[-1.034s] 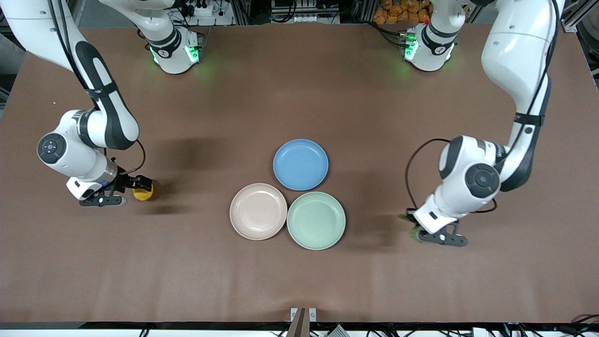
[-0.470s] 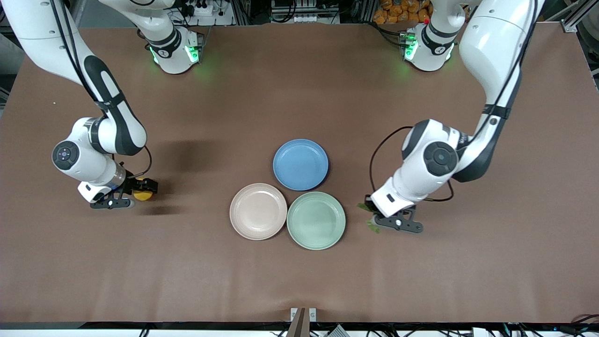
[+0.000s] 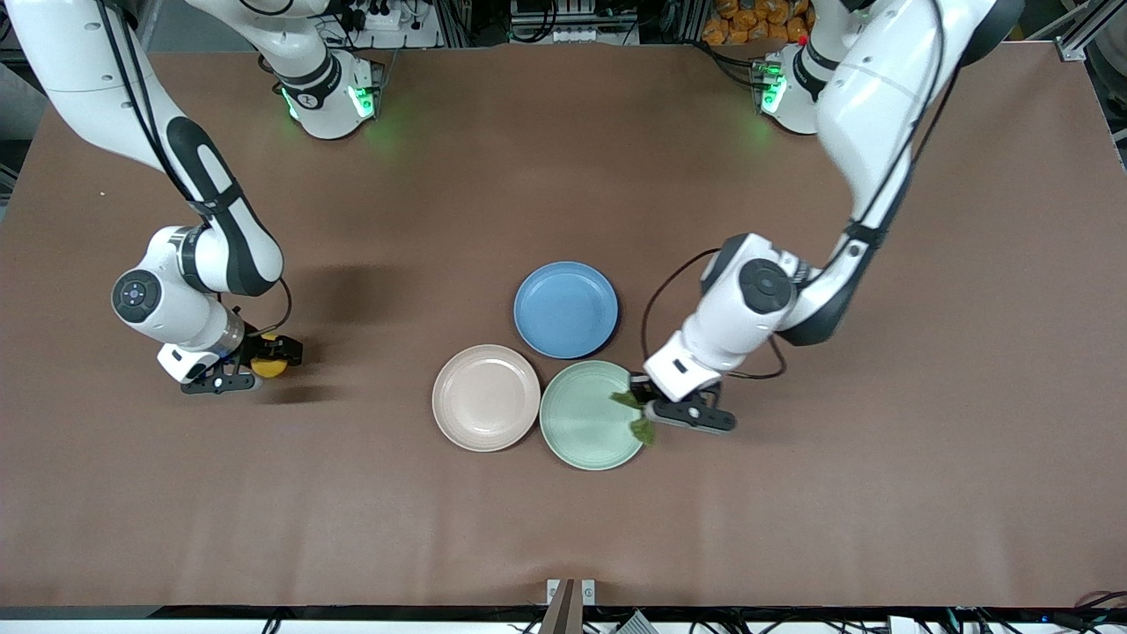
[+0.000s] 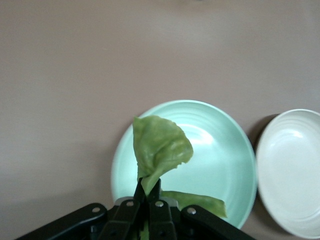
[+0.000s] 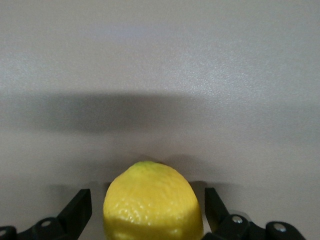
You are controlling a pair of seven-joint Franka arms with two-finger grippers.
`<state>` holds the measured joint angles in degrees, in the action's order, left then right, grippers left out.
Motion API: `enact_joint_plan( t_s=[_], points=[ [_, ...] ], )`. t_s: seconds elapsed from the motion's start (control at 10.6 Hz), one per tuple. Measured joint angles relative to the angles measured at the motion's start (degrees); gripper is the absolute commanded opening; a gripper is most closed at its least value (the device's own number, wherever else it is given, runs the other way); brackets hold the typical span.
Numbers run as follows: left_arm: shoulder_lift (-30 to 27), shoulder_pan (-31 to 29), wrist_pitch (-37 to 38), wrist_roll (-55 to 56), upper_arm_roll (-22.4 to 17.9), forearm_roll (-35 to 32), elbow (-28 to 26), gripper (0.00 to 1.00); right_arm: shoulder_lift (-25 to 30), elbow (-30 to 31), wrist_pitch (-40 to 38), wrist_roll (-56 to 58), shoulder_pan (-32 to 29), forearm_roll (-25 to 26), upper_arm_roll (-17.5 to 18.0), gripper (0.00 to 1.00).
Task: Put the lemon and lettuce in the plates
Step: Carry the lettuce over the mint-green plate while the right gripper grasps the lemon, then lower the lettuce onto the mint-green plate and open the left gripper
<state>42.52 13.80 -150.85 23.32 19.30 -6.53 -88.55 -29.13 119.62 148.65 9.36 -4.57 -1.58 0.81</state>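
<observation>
The lettuce (image 3: 641, 429) hangs from my left gripper (image 3: 647, 409), which is shut on it over the rim of the mint green plate (image 3: 581, 418) at the left arm's end. In the left wrist view the leaf (image 4: 160, 150) hangs over that plate (image 4: 220, 150), with the pink-beige plate (image 4: 295, 170) beside it. The lemon (image 3: 268, 367) rests on the table toward the right arm's end. My right gripper (image 3: 262, 361) is open, with a finger on each side of the lemon (image 5: 152, 205) and gaps showing. The pink-beige plate (image 3: 486, 398) touches the mint one.
A blue plate (image 3: 565, 309) lies just farther from the front camera than the other two plates and holds nothing. The brown table (image 3: 370, 220) is bare around the plates.
My left arm has carried the lettuce from the table at its own end to over the mint plate's rim. My right gripper has slid closer around the lemon, which stayed in place.
</observation>
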Motion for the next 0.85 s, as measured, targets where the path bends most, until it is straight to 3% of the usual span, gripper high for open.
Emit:
enact_joint_plan(
  t_s=[0.19,0.28,0.38,0.66,0.85],
  points=[
    [3.3,3.7,-5.9,4.8,-0.5,0.0,-0.1,0.00,0.0,0.1,0.1,0.6,-0.1,0.0,0.0,1.00],
    [4.5,5.3,-7.5,5.9,-1.2,0.0,-0.1,0.62,-0.1,0.1,0.1,1.3,-0.3,0.0,-0.1,1.00],
    [5.4,6.1,-8.0,6.2,-1.7,0.0,-0.1,1.00,-0.1,0.1,0.2,1.8,-0.5,0.0,-0.1,1.00],
    [5.7,6.0,-8.4,6.2,-2.1,0.0,0.4,1.00,-0.4,0.2,0.5,2.4,-0.8,0.0,-0.2,1.00],
    [5.3,5.7,-8.7,6.2,-2.2,0.0,1.3,1.00,-0.7,0.2,0.7,2.4,-0.8,0.0,-0.2,0.76]
  ],
)
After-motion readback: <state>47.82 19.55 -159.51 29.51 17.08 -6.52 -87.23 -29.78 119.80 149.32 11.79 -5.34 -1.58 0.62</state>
